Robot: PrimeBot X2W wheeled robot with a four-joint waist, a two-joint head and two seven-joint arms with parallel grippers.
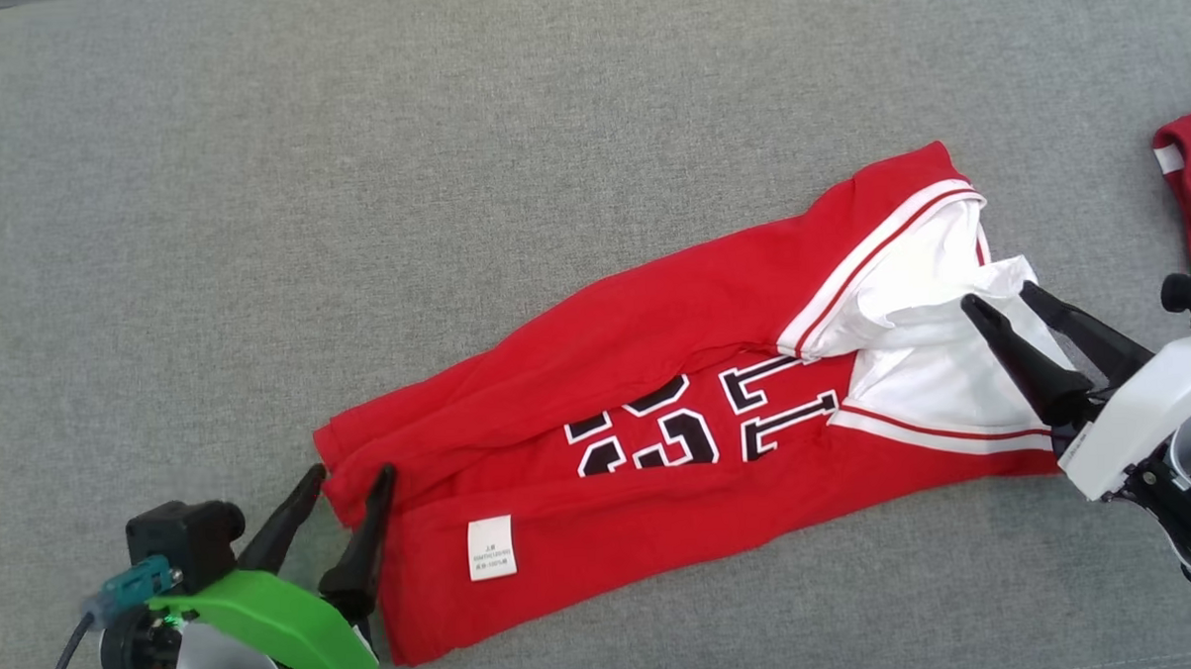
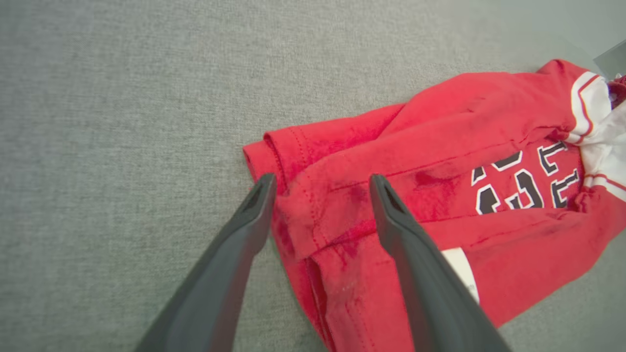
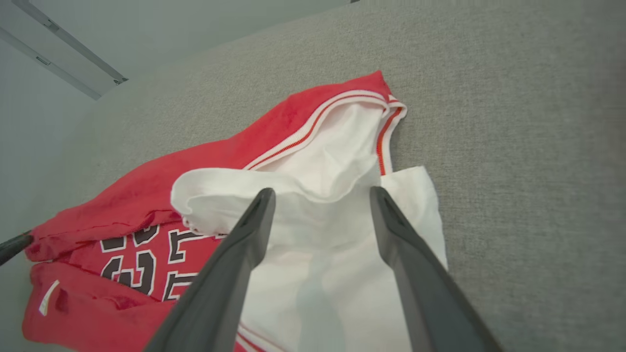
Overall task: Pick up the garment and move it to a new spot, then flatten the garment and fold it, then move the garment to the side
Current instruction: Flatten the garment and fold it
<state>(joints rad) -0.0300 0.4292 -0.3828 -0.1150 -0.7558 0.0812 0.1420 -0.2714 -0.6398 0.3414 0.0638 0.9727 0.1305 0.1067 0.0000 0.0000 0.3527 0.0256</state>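
While the garment (image 1: 646,372), probably soft, light and quick to crumple, lies loosely folded on the grey bench (image 1: 351,135), the left end effector (image 1: 351,472) stands open astride its red hem corner and the right end effector (image 1: 998,295) open over its white panel, both likely good holds.

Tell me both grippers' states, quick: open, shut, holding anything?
Left gripper: open, holding nothing, fingers either side of the garment edge.
Right gripper: open, holding nothing, over the white panel.
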